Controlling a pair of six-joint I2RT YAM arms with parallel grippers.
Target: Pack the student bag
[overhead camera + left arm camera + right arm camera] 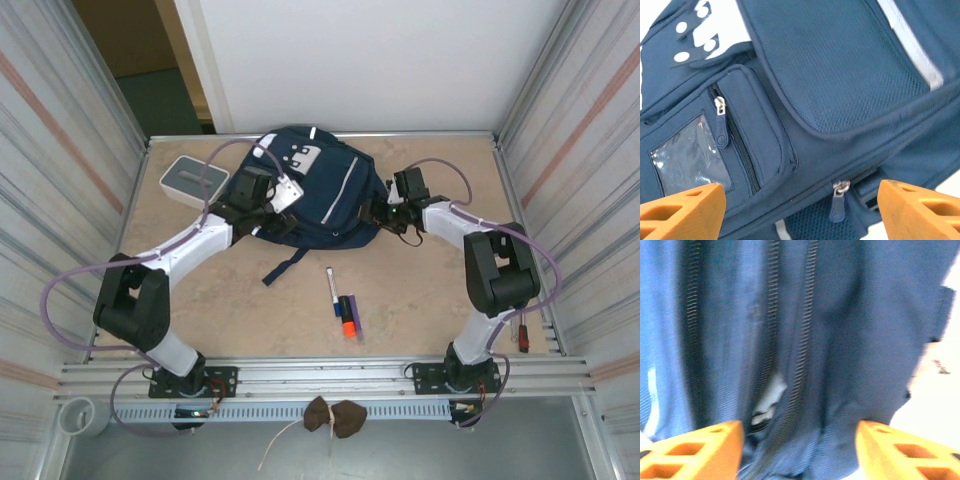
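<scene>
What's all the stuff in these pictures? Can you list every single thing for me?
student bag: one, navy blue with light stripes, far middle of the table
box: one, white and grey, far left, beside the bag
pen: one, white and blue, in front of the bag
marker: one, orange and black, beside the pen
purple pen: one, purple, against the marker
cup: one, white, near left corner
brown bundle: one, brown, front rail
table: one, beige
left gripper: one, orange fingers, open, at the bag's pocket
right gripper: one, orange fingers, open, at the bag's zips
</scene>
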